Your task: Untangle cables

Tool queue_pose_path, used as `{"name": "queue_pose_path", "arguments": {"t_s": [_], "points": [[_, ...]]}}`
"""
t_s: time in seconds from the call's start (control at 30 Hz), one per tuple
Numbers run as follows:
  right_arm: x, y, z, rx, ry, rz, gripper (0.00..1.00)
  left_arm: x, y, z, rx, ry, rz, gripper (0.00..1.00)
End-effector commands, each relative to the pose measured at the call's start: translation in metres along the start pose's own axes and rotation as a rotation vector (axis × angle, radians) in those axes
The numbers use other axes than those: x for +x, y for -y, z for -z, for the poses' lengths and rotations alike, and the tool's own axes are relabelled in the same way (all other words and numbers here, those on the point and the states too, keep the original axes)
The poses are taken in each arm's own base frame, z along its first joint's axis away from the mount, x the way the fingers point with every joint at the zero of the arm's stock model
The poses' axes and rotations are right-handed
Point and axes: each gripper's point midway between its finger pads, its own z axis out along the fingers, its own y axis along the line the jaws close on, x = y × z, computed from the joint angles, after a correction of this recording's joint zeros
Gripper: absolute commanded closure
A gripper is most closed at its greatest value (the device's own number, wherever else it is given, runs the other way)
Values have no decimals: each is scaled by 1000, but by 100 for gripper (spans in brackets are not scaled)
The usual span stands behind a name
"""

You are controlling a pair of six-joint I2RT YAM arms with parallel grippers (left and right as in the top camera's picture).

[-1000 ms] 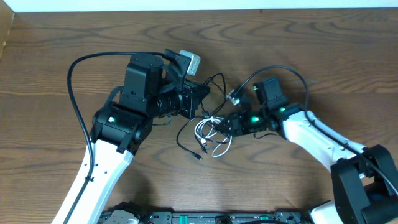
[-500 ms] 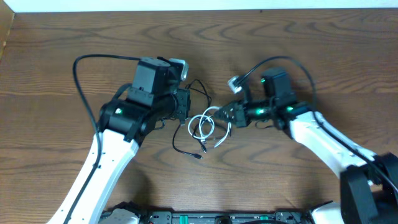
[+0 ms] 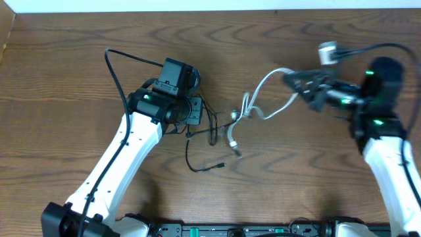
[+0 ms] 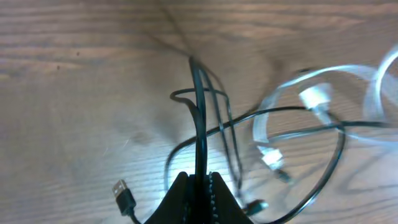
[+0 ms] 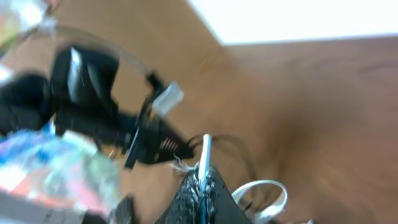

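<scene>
From above, the brown wooden table [image 3: 66, 66] has both arms on it. The left gripper [image 3: 197, 110] sits a bit left of the middle of the table. Its jaws are hard to see from up here. The black cable [image 3: 211, 128] hangs in loops just beside it and runs toward the near edge, where one small plug lies. The right gripper [image 3: 297, 81] is up near the far right part of the table. It pinches the white cable [image 3: 247, 105], which is lifted and pulled out long toward the middle. There the white cable and the black cable cross each other.

The left wrist camera shows what the top view does not. The left gripper [image 4: 199, 183] is squeezed tight on the black cable [image 4: 199, 124], which goes straight up from the fingertips. A flat metal plug [image 4: 124, 194] lies just to the left. The white cable [image 4: 314, 96] curls on the right, with black loops running across it.

The right wrist camera is very blurry. The right gripper [image 5: 202, 186] is pressed together on the white cable [image 5: 205, 149]. The left arm [image 5: 87, 87] is a dark blur behind.
</scene>
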Motion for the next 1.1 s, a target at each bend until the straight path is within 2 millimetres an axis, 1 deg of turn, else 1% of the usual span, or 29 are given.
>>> {"name": "queue_pose_path", "arguments": {"t_s": [0.0,0.1,0.13,0.2,0.3,0.37,0.43,0.57,0.67,0.73,0.77,0.8,0.83,0.9,1.0,1.03,1.07], "points": [[-24,10,32,93,101,-60,99,-1,-16,2,-90,6,4,93],[-37,24,59,162,170,-94,99,1,-29,4,-162,5,30,92],[-40,32,71,191,196,-122,99,1,-34,5,-194,9,51,93],[-41,43,86,236,224,-164,99,0,-40,6,-210,15,76,93],[-36,64,109,323,265,-251,99,-1,-49,7,-220,22,144,93],[-29,81,125,405,288,-314,99,-3,-56,8,-226,31,198,93],[-18,95,137,477,297,-378,99,-6,-55,7,-195,41,230,92],[8,114,146,606,258,-449,99,-17,-37,5,-77,67,234,92],[34,130,158,749,211,-502,99,-24,-27,5,-15,86,230,92],[53,140,170,865,176,-554,99,-27,-23,5,6,93,228,62],[60,142,174,898,156,-563,99,-27,-23,5,7,94,228,43],[66,143,175,917,131,-562,99,-27,-23,5,7,94,228,26],[69,142,175,918,115,-555,99,-27,-22,5,10,93,228,19],[74,139,172,904,83,-542,99,-26,-18,5,35,86,226,11],[73,128,156,809,42,-488,99,-24,-1,6,129,62,218,9],[71,121,145,750,27,-468,99,-22,9,7,190,45,213,9],[71,117,139,721,18,-459,99,-21,17,9,231,34,206,9]]}}
